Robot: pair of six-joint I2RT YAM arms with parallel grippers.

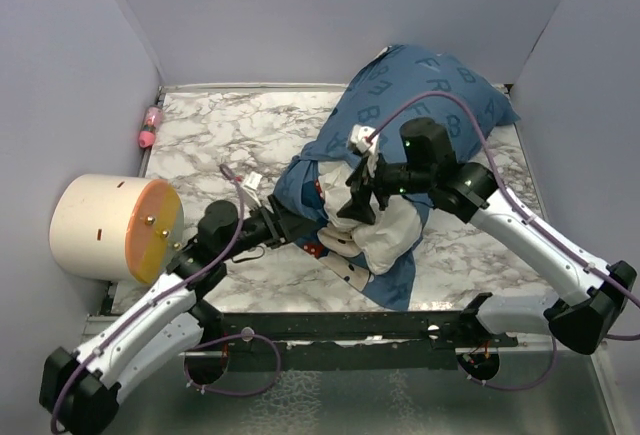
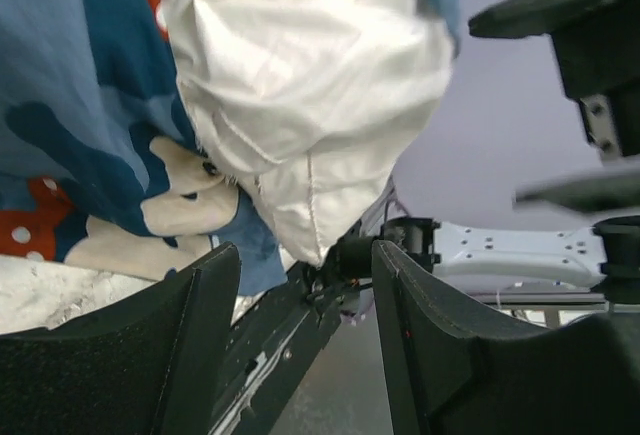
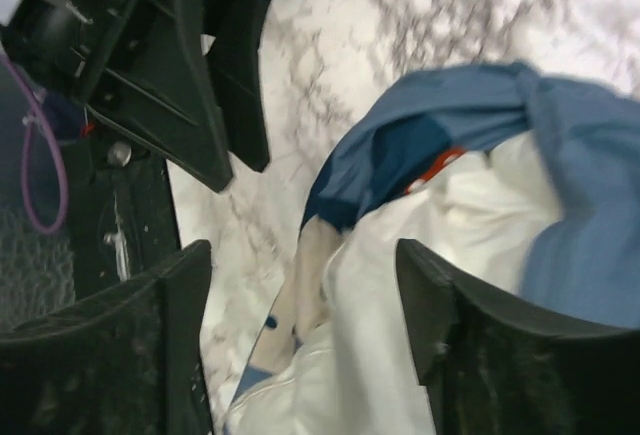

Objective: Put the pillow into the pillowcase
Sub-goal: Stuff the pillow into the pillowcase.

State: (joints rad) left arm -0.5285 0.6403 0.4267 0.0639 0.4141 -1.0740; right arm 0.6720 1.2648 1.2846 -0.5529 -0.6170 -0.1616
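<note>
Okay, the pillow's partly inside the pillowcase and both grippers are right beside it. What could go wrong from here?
1. The left gripper and right gripper are both open and hold nothing, so the pillowcase mouth may slump and the pillow could slide back out.
2. The pillow's bare end lies by the near edge of the table; a push could tip it off.
3. The grippers sit close together and might collide when regrasping.
</note>
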